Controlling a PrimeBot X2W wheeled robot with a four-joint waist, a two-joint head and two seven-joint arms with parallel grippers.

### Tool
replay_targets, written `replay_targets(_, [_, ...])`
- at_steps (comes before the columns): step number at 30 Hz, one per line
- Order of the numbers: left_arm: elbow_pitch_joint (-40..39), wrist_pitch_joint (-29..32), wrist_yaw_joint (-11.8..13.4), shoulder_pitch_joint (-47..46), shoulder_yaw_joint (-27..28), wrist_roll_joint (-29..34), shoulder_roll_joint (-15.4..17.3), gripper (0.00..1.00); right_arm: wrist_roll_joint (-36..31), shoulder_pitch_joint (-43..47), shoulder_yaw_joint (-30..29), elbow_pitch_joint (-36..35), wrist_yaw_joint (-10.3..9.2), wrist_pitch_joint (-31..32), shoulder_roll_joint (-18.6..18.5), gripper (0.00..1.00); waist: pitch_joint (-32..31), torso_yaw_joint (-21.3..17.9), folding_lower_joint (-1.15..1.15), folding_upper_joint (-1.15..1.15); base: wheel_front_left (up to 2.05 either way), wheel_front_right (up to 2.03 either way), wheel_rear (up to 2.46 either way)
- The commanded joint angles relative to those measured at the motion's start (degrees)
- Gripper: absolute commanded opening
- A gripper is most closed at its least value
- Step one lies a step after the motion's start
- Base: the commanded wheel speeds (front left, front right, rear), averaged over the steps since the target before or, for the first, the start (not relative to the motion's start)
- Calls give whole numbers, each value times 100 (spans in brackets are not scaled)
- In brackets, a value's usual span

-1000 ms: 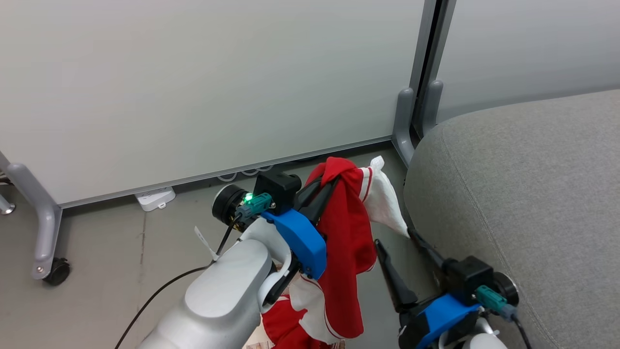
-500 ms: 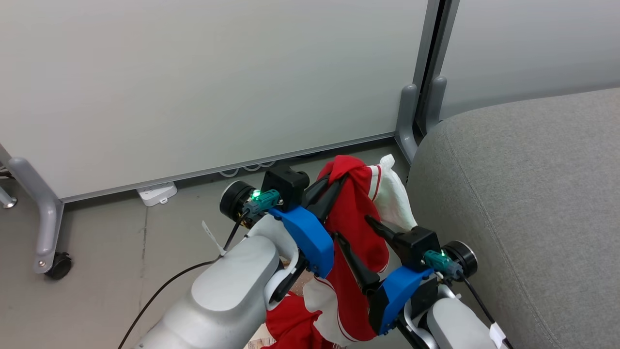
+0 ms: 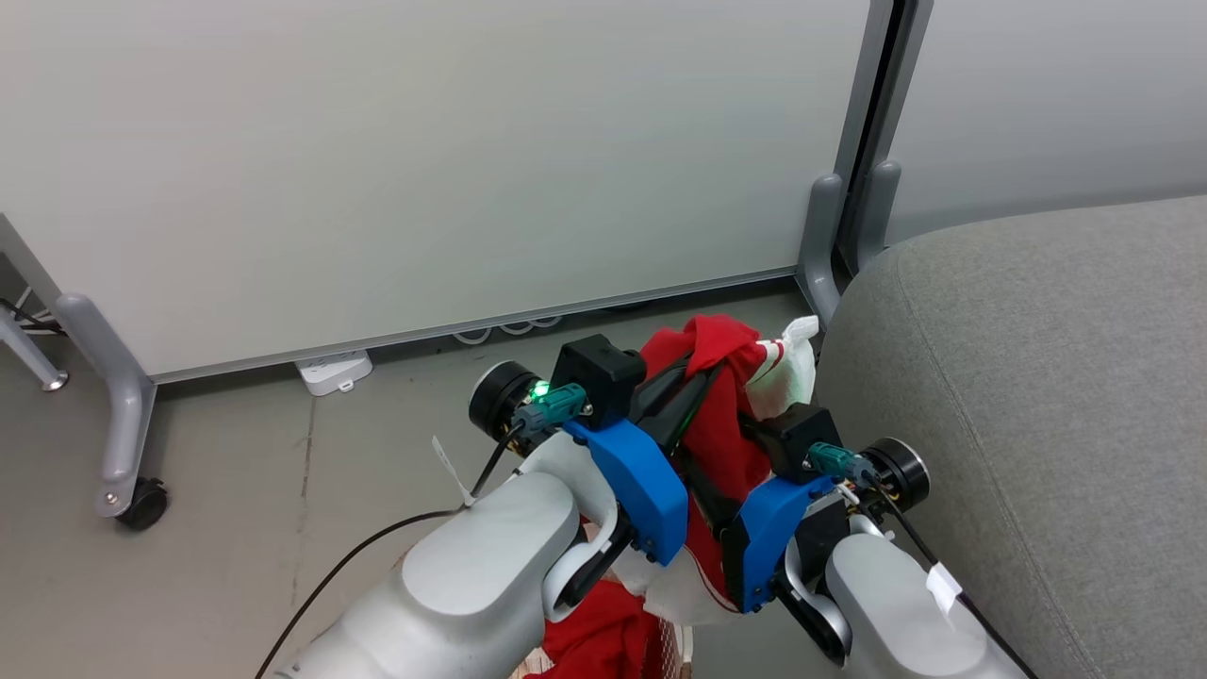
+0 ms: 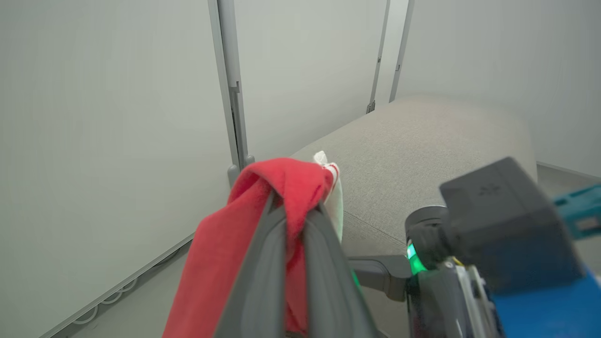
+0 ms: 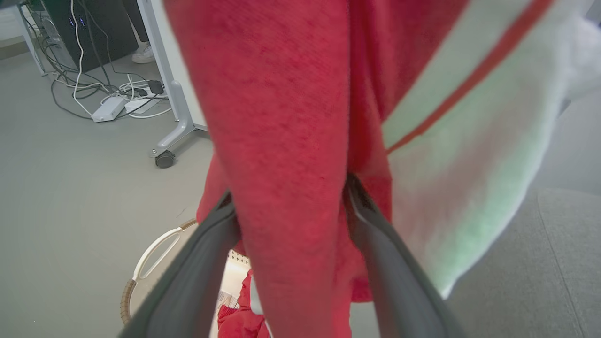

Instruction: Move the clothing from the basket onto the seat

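Note:
My left gripper (image 3: 696,385) (image 4: 293,209) is shut on a red garment with white trim (image 3: 721,429) (image 4: 220,263), which hangs from it above the floor beside the grey seat (image 3: 1037,377) (image 4: 422,136). My right gripper (image 3: 728,448) (image 5: 288,188) stands open, one dark finger on each side of the hanging red fabric (image 5: 291,117). Below, the cream basket (image 5: 150,249) with its brown rim sits on the floor, with another red garment (image 3: 594,641) (image 5: 237,321) inside it.
A pale partition panel on grey wheeled legs (image 3: 123,424) stands behind, with a grey post (image 3: 830,236) close to the seat's corner. A white power strip (image 3: 330,370) lies at its foot. Cables (image 5: 108,94) and a person's shoe (image 5: 141,54) lie further off.
My right gripper has moved left from beside the seat onto the hanging garment, its fingers now astride the fabric. The left gripper keeps its hold. The head camera has shifted slightly.

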Motion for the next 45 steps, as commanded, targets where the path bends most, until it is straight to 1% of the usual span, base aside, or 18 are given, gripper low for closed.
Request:
replay_targets(1, [-30,-43,22,-83,-28,-37,13,0,54,-112,30,60,-4,-40,-8,38,-8,18,-1,0,0,0,0])
replay_targets(2, [-37,-44,29,-103,-66,-68,13,0,85,-151,54,120,-4,-59,-8,0,-10,30,-1,0,0,0,0])
replay_targets(11, [91,-136,117,-207,-222,-256,13,0,310,-267,282,437,-4,-218,-8,0,-10,16,-1,0,0,0,0])
replay_targets(21, [184,-196,107,-276,-287,-401,12,0,464,-307,445,573,-4,-362,-8,0,-13,-34,-1,0,0,0,0])
replay_targets(31, [169,-229,127,-267,-305,-508,12,0,451,-333,501,682,-4,-463,-8,0,-13,-41,-1,0,0,0,0])
replay_targets(32, [167,-230,133,-253,-302,-513,12,29,447,-332,505,690,-4,-469,-8,0,-13,-39,-1,0,0,0,0])
replay_targets(33, [166,-232,139,-227,-303,-508,12,94,440,-330,510,698,-4,-477,-8,0,-14,-37,-1,0,0,0,0])
replay_targets(34, [151,-233,145,-193,-286,-484,12,100,431,-329,511,705,-4,-477,-8,0,-15,-35,-1,0,0,0,0])
replay_targets(37, [110,-220,142,-25,-191,-352,14,100,395,-344,477,719,-4,-501,-8,0,-10,-31,-1,0,0,0,0])
replay_targets(39, [18,-220,149,82,-24,-155,29,100,378,-366,423,740,-4,-522,-8,0,0,-24,-1,0,0,0,0])
replay_targets(45, [-576,-217,139,832,753,613,356,100,201,-394,179,811,-4,-603,-7,0,53,24,-1,0,0,0,0])
